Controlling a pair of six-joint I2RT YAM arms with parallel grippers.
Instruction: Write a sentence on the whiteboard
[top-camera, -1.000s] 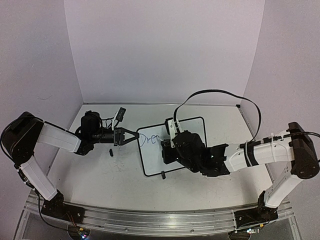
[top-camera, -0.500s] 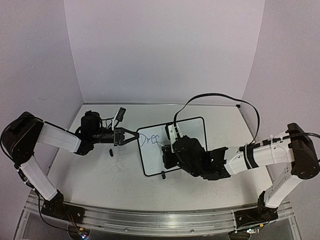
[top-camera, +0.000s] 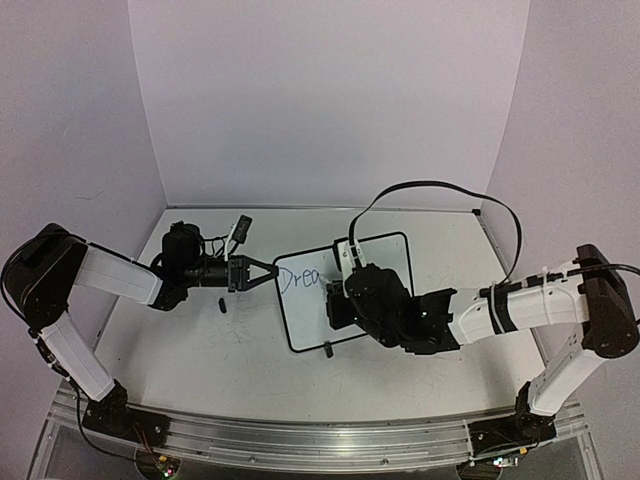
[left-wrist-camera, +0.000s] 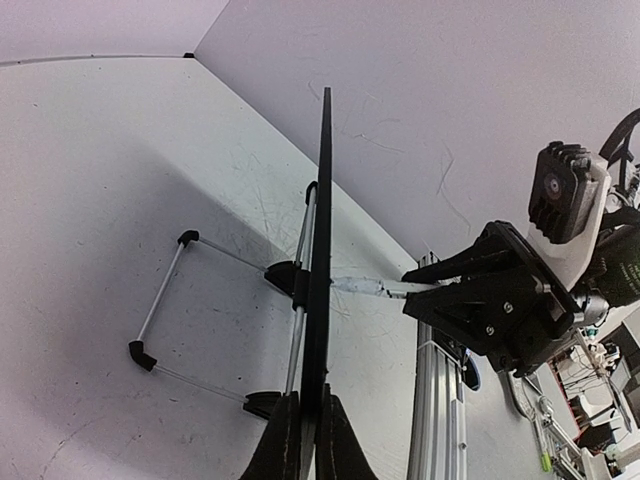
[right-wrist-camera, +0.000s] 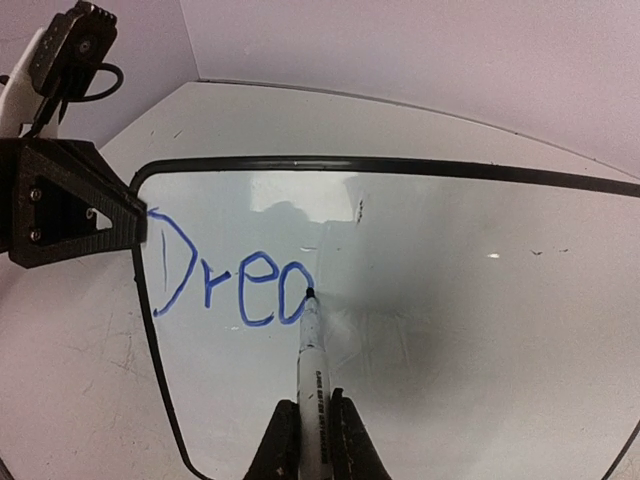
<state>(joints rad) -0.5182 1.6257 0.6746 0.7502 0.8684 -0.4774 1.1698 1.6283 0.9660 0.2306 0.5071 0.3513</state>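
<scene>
The whiteboard (right-wrist-camera: 480, 300) bears "Drea" (marker (right-wrist-camera: 312, 370) tip touching).

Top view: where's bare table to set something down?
Bare table along the near edge, in front of the whiteboard, and in the back-right corner beside it. Crowded at the whiteboard's left edge, where left pincer is, and at its middle, where right pincer with the marker is.
</scene>
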